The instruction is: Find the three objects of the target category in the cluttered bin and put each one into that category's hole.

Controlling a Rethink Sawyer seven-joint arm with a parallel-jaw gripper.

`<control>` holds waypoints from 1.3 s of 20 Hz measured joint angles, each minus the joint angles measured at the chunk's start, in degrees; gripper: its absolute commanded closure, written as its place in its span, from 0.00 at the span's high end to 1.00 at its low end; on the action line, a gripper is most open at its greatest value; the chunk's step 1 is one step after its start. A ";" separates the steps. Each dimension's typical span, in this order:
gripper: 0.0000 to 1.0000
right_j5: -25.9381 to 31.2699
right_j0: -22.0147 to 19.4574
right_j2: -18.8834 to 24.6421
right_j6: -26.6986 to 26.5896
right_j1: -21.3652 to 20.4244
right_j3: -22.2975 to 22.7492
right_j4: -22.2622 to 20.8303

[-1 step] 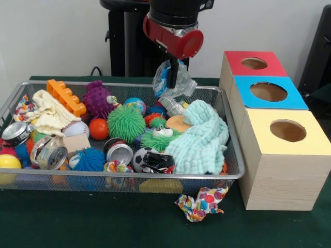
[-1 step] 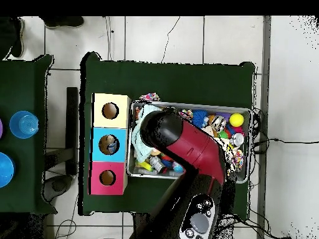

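Main risk: the crumpled clear plastic bag with blue print [image 1: 168, 77] was pinched only at a fold, its bulk bunched around my pincer [image 1: 175, 77]. Thin film like that could slide out on the carry, I judged, and fall back among the clutter or onto the green cloth, where a crumpled spotted wrapper [image 1: 201, 202] already lay outside the bin. A trailing corner hung near the pale green waffle cloth [image 1: 199, 137] and could snag it. Loose film might also catch the rim of a hole rather than drop in.

Pose: my red and black arm came down over the far right part of the wire mesh bin [image 1: 235, 170], wrist vertical, pincer clenched on the bag, which hung clear above the bin's contents. From overhead my arm hid the bag. The wooden box with red, blue and yellow tops [image 1: 282, 150] stood just beside the bin; which hole suits the bag I could not tell.
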 measured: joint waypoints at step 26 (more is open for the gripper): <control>0.00 5.00 7.73 -4.97 14.69 0.86 -5.07 1.49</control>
